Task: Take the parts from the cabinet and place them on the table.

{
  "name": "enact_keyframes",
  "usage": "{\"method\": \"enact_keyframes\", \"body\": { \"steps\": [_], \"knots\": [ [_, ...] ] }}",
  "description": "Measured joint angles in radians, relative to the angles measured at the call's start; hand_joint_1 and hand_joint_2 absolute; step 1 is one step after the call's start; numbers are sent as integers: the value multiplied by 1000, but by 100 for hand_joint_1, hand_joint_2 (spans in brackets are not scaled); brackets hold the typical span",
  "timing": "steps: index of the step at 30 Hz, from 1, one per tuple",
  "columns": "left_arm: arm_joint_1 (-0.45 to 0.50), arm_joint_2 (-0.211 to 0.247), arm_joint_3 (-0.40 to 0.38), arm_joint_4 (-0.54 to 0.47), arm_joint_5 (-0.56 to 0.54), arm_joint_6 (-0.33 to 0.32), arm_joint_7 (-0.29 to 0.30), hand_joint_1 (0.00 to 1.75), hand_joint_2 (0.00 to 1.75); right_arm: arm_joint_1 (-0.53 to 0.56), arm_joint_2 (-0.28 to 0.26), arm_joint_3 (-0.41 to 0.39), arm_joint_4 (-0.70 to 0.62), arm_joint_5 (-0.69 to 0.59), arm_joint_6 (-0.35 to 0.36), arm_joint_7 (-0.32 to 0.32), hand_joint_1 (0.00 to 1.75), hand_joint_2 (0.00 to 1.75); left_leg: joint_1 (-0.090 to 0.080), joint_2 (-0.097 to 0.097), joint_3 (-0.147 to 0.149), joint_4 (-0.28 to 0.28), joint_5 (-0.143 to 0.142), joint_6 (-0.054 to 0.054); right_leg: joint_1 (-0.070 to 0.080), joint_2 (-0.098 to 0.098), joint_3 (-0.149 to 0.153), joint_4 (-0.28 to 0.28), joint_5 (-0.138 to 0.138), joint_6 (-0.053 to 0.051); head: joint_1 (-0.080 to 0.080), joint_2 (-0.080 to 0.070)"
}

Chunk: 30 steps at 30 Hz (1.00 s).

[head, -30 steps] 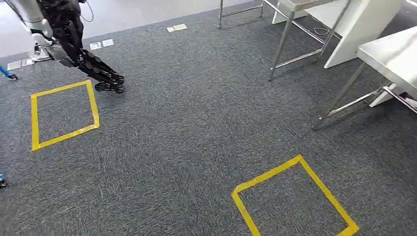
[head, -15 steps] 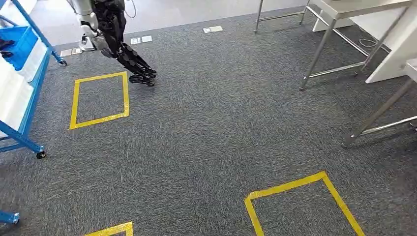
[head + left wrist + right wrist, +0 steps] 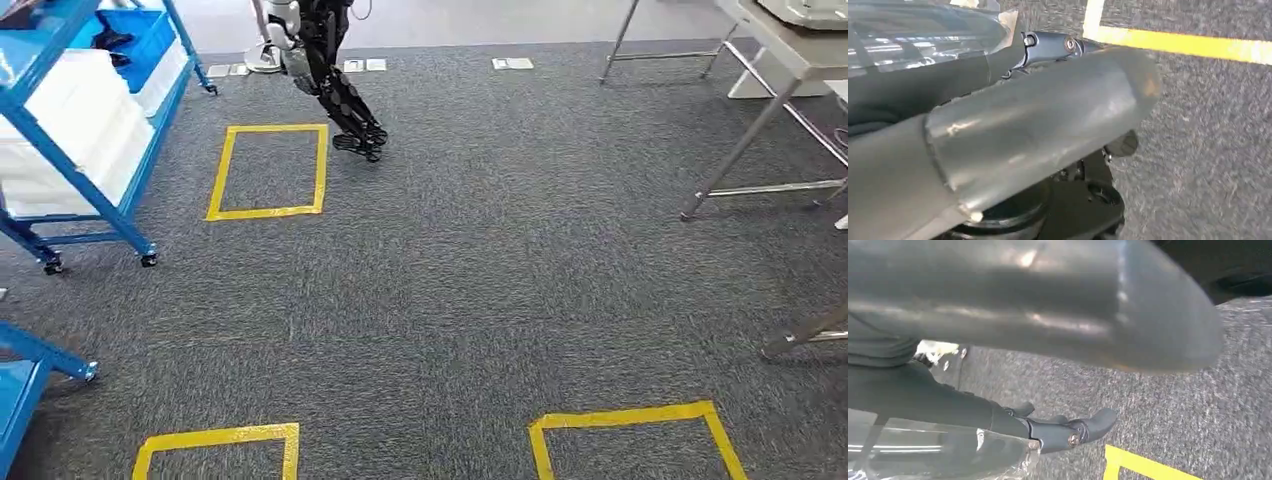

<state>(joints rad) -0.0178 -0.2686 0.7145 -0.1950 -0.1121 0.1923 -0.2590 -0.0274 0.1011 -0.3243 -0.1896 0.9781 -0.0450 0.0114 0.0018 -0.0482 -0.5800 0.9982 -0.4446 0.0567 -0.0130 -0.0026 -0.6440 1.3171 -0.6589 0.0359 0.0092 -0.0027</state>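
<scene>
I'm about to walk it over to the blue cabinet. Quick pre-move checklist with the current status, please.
1. Blue cabinet in sight: ok, at the head view's left edge.
2. Parts visible in its blue bin: cannot tell; something dark lies in it.
3. Carpet toward the cabinet free: ok.
4. Other robot out of the way: not ok, it stands near the cabinet's far end.
5. Right hand free: ok, nothing seen in it.
6. Left hand free: cannot tell.
</scene>
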Motion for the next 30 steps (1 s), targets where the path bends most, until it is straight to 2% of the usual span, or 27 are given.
{"method": "enact_keyframes", "body": {
  "steps": [1, 2, 3, 4, 5, 6, 8, 9, 10, 11, 12, 14, 15, 16, 17, 18, 19, 20, 21, 23, 24, 25, 26, 27, 29, 30],
  "knots": [
    [3, 0, 0, 1, -5, 0, -7, 0, 0, 1, 0, -1, 0, -3, -1, 2, 0, 0, 0, -15, 0, 1, 1, -1, -1, 0, 12, -30, 21, 10, -1, 0],
    [3, 0, -1, 2, -15, 0, -16, 0, 0, 0, -1, -3, 0, -7, -3, 4, 0, 0, 1, -31, 1, 2, 2, -3, -2, 4, 49, -106, 60, 22, 0, 0],
    [2, -1, -3, 2, -22, 1, -27, 0, 0, 0, -2, -6, 0, -10, -5, 7, 0, 0, 1, -48, 1, 4, 3, -6, -7, 17, 96, -209, 104, 33, 0, 0],
    [1, -2, -3, 2, -24, 3, -38, 0, 0, 0, -2, -9, 0, -14, -8, 10, 0, 0, 2, -61, 0, 7, 4, -9, -15, 56, 137, -297, 135, 38, 1, 0],
    [0, -2, -4, 2, -25, 15, -48, 0, 0, 1, -2, -12, 1, -18, -11, 13, 0, 0, -5, -74, -2, 14, 1, -17, -9, 79, 138, -318, 135, 28, 1, 0],
    [-1, -3, -5, 2, -28, 30, -55, 0, 0, 1, 0, -16, 1, -21, -16, 14, 0, 0, -5, -80, -5, 13, 2, -22, -11, 64, 137, -320, 138, 16, 2, 0],
    [3, -5, -14, 3, -47, 89, -78, 0, 0, -1, -1, -26, 1, -28, -26, 17, 0, 0, 1, -94, -9, 6, 7, -36, 0, 49, 139, -318, 140, 1, 0, 0],
    [4, -6, -18, 3, -60, 131, -93, 0, 0, 1, 0, -31, 1, -32, -31, 18, 0, 0, 2, -105, -14, 7, 11, -43, -6, 35, 145, -323, 147, -9, 0, 0],
    [4, -8, -21, 4, -68, 167, -105, 0, 0, -1, 1, -34, 1, -35, -36, 18, 0, 0, 4, -66, -22, 24, -2, -43, -13, 19, 144, -325, 153, -17, 0, 0],
    [1, -11, -23, 4, -73, 188, -113, 0, 0, 2, 2, -37, 1, -36, -39, 18, 0, 0, 1, -6, -43, 69, -39, -47, -11, 11, 142, -325, 154, -29, -8, 0],
    [-1, -11, -28, 4, -74, 193, -120, 0, 0, 5, 3, -41, 1, -38, -39, 18, 0, 0, 2, 23, -77, 144, -85, -52, -8, -5, 142, -325, 153, -31, -15, 0],
    [-2, -12, -37, 5, -76, 190, -132, 0, 0, 13, 3, -49, 1, -40, -40, 18, 0, 0, 7, 38, -146, 293, -150, -60, -2, -38, 140, -325, 151, -34, -14, 0],
    [-1, -12, -42, 6, -76, 173, -134, 0, 0, 14, 3, -53, 1, -42, -41, 19, 0, 0, 10, 42, -161, 326, -153, -62, 0, -56, 139, -325, 150, -35, -13, 0],
    [0, -12, -44, 9, -76, 148, -135, 0, 0, 13, 3, -56, 1, -42, -42, 19, 0, 0, 11, 46, -151, 311, -138, -63, 0, -67, 136, -325, 149, -35, -13, 0],
    [0, -11, -44, 10, -76, 131, -135, 0, 0, 12, 3, -58, 1, -43, -42, 19, 0, 0, 12, 51, -115, 246, -101, -62, 0, -81, 135, -325, 148, -36, -14, 0],
    [0, -11, -45, 11, -76, 119, -135, 0, 0, 12, 4, -59, 1, -44, -43, 19, 0, 0, 11, 67, -56, 146, -60, -60, 0, -93, 136, -325, 144, -34, -13, 0],
    [-1, -10, -45, 11, -76, 105, -135, 0, 0, 12, 5, -60, 1, -45, -44, 19, 0, 0, 11, 104, -4, 63, -36, -57, 1, -102, 141, -325, 142, -31, -14, 0],
    [-4, -10, -45, 11, -76, 90, -135, 0, 0, 13, 5, -62, 1, -46, -45, 19, 0, 0, 3, 143, 20, 22, -39, -52, 10, -111, 147, -324, 137, -24, -14, 0],
    [-5, -9, -45, 11, -74, 70, -135, 0, 0, 15, 6, -64, 1, -47, -46, 20, 0, 0, 2, 129, 19, 18, -33, -47, 14, -119, 147, -323, 135, -19, -9, 0],
    [-5, -7, -45, 14, -72, 36, -134, 0, 0, 10, 6, -71, 1, -48, -48, 21, 0, 0, -9, 107, 12, 20, -31, -36, 10, -140, 158, -326, 136, -12, -7, 0],
    [-4, -5, -45, 18, -71, 24, -134, 0, 0, 8, 9, -73, 1, -50, -48, 21, 0, 0, -10, 92, 10, 12, -26, -28, 12, -152, 162, -329, 136, -5, -10, 0],
    [-3, -5, -45, 18, -71, 12, -130, 0, 0, 7, 10, -75, 1, -51, -49, 23, 0, 0, 5, 81, 20, -1, -14, -15, 7, -132, 152, -322, 125, 2, -10, 0],
    [-2, -3, -45, 19, -69, 0, -129, 0, 0, 7, 10, -76, 1, -51, -49, 24, 0, 0, 4, 71, 19, -5, -9, -7, 4, -60, 145, -290, 107, 1, -5, 0],
    [-3, -2, -45, 19, -67, -15, -127, 0, 0, 9, 12, -77, 1, -51, -49, 26, 0, 0, 4, 57, 16, -5, -8, -4, 3, -23, 112, -221, 74, -6, -5, 0],
    [-4, -1, -45, 19, -66, -49, -127, 0, 0, 15, 12, -83, 2, -53, -49, 29, 0, 0, 3, 24, 13, -5, -7, -3, 0, -5, 31, -59, 12, -10, -4, 0],
    [-2, 1, -45, 19, -66, -70, -129, 0, 0, 18, 12, -85, 2, -54, -50, 29, 0, 0, 3, 7, 13, -4, -7, -4, 0, -3, 1, -4, 1, -5, -2, 0]
  ]
}}
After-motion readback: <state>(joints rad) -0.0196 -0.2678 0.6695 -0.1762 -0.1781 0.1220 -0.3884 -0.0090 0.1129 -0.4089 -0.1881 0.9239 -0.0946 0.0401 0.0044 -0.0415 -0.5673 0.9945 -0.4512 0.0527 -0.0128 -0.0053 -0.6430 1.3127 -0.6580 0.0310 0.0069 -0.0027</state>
